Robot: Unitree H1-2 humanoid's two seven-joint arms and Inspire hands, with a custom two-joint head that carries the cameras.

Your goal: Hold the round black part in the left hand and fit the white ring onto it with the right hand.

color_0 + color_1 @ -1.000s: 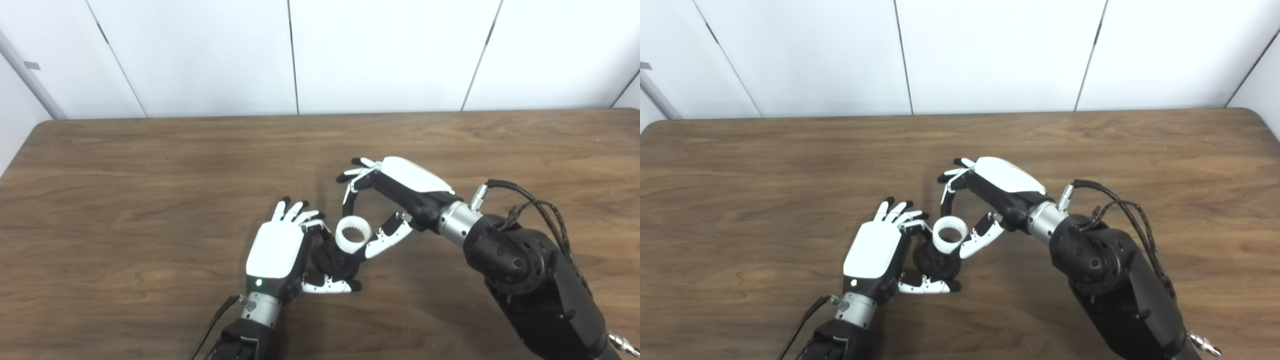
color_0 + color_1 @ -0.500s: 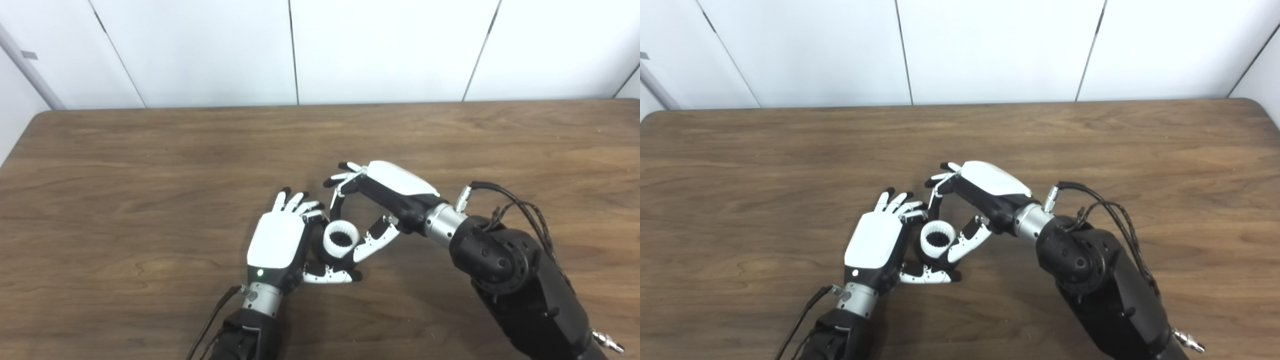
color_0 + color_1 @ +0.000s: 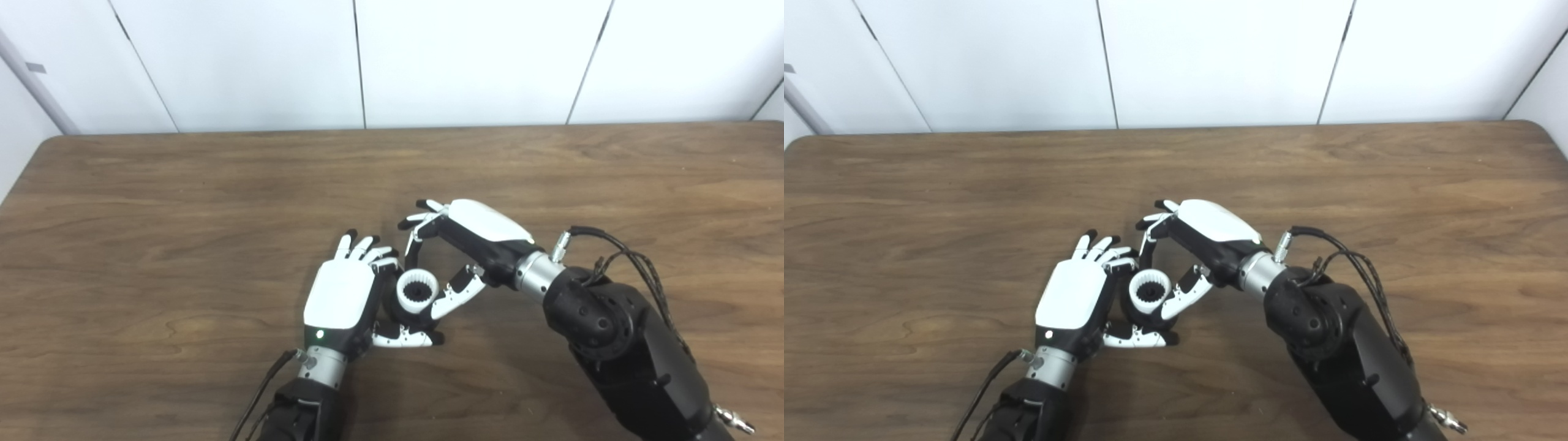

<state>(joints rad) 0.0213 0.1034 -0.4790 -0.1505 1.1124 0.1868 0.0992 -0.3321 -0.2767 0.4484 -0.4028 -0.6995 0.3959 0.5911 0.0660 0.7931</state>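
Our right robot hand (image 3: 471, 245) has the white ring (image 3: 417, 291) pinched between its thumb below and a finger curling down from above, the toothed bore facing up toward us. Our left robot hand (image 3: 343, 300) is closed around the round black part (image 3: 401, 310), thumb reaching under and along its near side; only a dark rim of that part shows beneath and beside the ring. The ring sits directly over the part and looks to be touching it, though we cannot tell whether it is fully seated or only resting on top.

The risk we see lies in the seating. If the ring is slightly tilted when we press, its inner teeth could catch and jam it crooked. A two-point pinch also lets the ring pivot, so a push off-axis may roll it out of our grip and onto the table (image 3: 184, 202). Our two thumbs lie close together under the pieces, and crowding there could nudge the black part loose. Letting go of the ring before it is truly on could leave it to slide off.
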